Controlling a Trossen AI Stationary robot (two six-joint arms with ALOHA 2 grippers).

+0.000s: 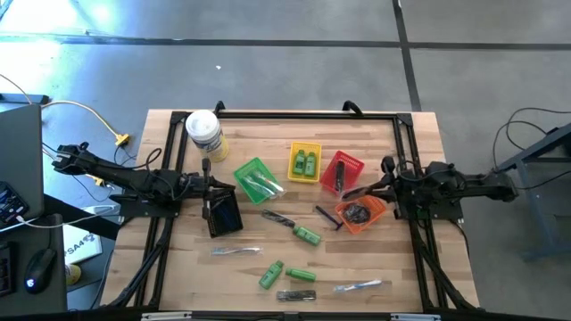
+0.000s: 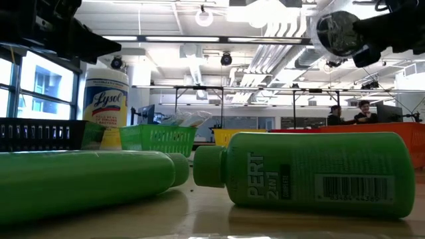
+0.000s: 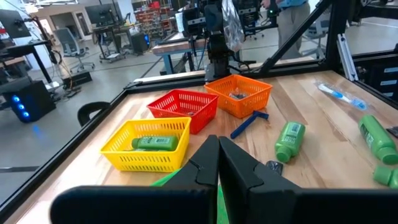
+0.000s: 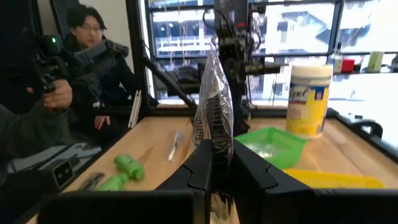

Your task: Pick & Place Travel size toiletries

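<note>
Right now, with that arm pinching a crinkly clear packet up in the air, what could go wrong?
The right gripper holds the clear-wrapped packet only by its lower edge, so the slick wrap might slip out and drop beside the orange basket rather than in it. The packet is tall and floppy; it may catch on the basket's rim when lowered. The red basket sits close by, so a slightly wrong drop could put it there.

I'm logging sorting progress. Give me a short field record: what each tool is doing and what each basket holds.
left tool: shut, empty, near green basket
right tool: shut on clear-wrapped round dark item, over orange basket
yellow basket: two green bottles
green basket: clear-wrapped pieces
red basket: dark item
table: loose bottles, wrapped pieces
</note>
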